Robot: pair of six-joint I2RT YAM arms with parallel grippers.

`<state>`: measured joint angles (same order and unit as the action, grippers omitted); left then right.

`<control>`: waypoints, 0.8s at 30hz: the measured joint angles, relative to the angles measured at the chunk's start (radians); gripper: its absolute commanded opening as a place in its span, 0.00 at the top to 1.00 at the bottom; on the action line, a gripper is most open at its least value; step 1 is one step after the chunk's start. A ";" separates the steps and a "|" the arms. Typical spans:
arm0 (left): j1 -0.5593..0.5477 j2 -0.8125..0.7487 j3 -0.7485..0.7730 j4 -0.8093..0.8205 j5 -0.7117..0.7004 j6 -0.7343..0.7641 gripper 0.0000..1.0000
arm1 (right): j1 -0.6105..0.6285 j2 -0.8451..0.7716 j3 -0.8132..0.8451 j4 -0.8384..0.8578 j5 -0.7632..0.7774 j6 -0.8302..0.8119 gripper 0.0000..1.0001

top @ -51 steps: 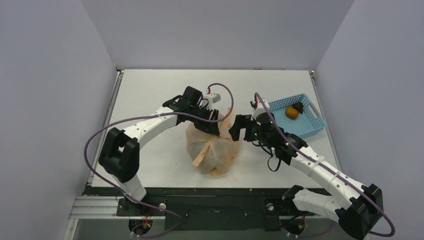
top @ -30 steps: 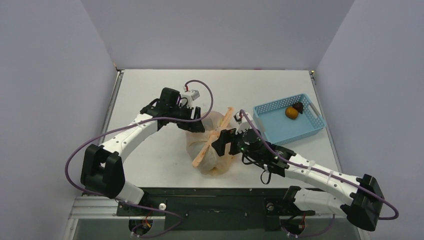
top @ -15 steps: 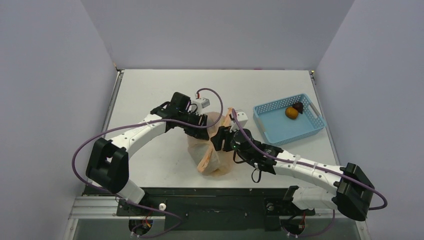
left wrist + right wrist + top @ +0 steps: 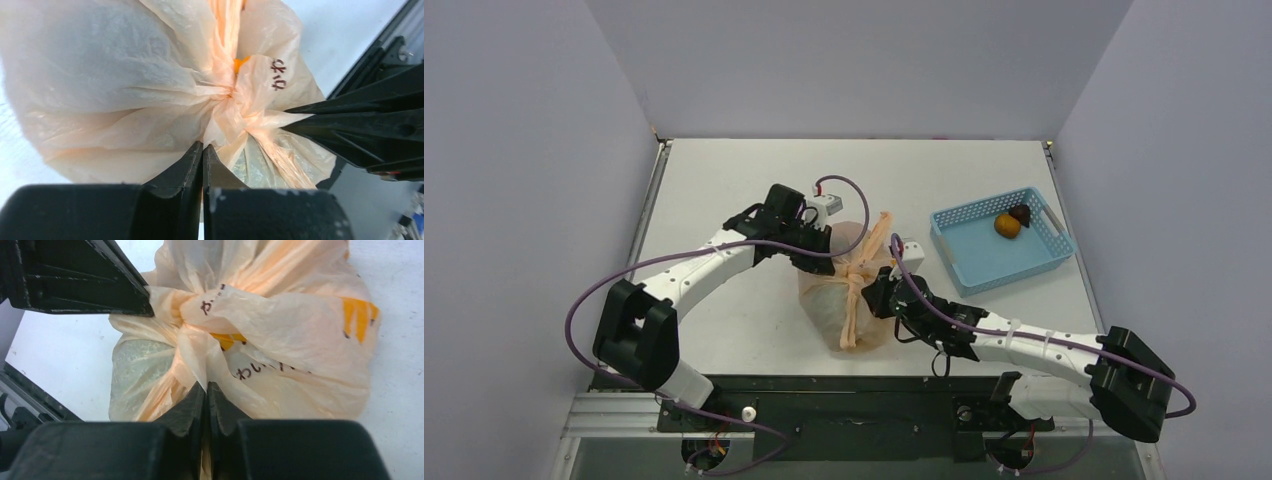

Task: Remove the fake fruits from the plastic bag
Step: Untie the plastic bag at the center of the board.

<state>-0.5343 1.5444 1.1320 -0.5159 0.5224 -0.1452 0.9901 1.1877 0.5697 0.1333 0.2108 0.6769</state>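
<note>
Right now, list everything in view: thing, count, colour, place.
plastic bag: one, translucent peach-orange, knotted shut, centre of the table
basket: one, light blue, perforated, right side of the table
orange fruit: one, orange, in the basket
maroon fruit: one, dark maroon, in the basket beside the orange fruit
table: one, white
left gripper: one, black, shut on the bag's film near the knot
right gripper: one, black, shut on the bag's film from the opposite side
</note>
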 measured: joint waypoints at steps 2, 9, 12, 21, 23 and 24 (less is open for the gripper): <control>-0.002 -0.018 0.000 -0.001 -0.059 -0.004 1.00 | 0.000 -0.026 -0.024 0.013 0.021 0.018 1.00; -0.003 -0.167 -0.036 0.006 -0.319 -0.010 1.00 | 0.000 -0.132 -0.100 0.048 0.081 0.063 1.00; -0.003 -0.245 -0.068 0.023 -0.365 -0.007 1.00 | 0.000 -0.165 -0.113 0.047 0.098 0.066 1.00; -0.008 -0.319 -0.116 0.080 -0.356 0.014 1.00 | -0.001 -0.213 -0.042 -0.071 0.094 -0.058 0.69; -0.008 -0.319 -0.116 0.088 -0.343 0.020 1.00 | -0.003 -0.209 0.012 -0.103 0.087 -0.106 0.60; -0.009 -0.319 -0.116 0.092 -0.334 0.021 1.00 | -0.006 -0.206 0.032 -0.109 0.080 -0.124 0.57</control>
<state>-0.5430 1.2259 1.0161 -0.4236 0.1883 -0.1238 0.9840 0.9813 0.6022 0.0246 0.2913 0.5526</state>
